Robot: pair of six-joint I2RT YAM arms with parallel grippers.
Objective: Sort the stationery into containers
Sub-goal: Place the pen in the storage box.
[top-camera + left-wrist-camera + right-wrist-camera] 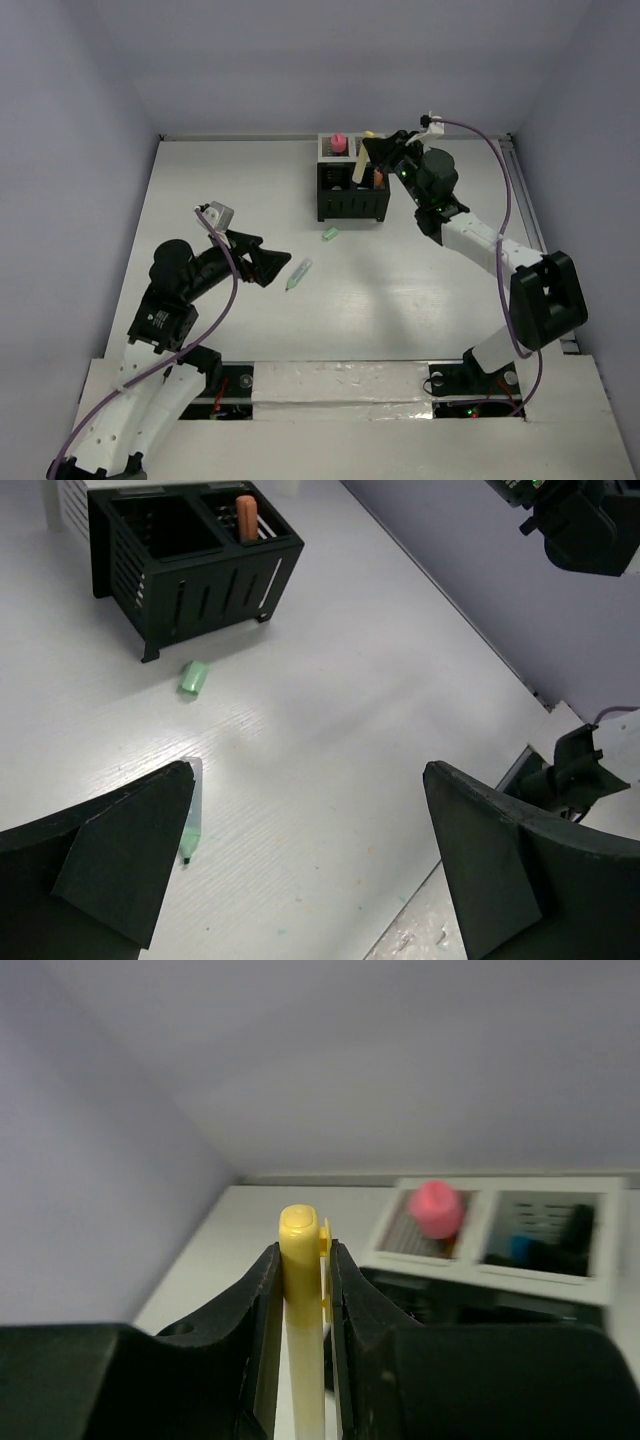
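Well, we saw the left gripper (270, 264) spread wide and holding nothing, high over the table (420, 300). A pale green pen (298, 274) lay flat just beside it at about four o'clock in the top view. In the left wrist view that pen (191, 820) sat right by one fingertip (170, 790), though they did not touch. A small green cap (329, 235) rested on the table at seven o'clock from the organizer (350, 208), close to its front wall but apart from it. Up at twelve o'clock on the table, the right gripper (374, 150) was clamped on a yellow pen (361, 162), holding it nearly upright above the organizer; we could not tell which compartment its lower end was over. The right wrist view showed both fingers pressed against the yellow barrel (300, 1300). A pink tube (339, 143) stood in a far white compartment, and an orange marker (246, 515) stood in a black one.
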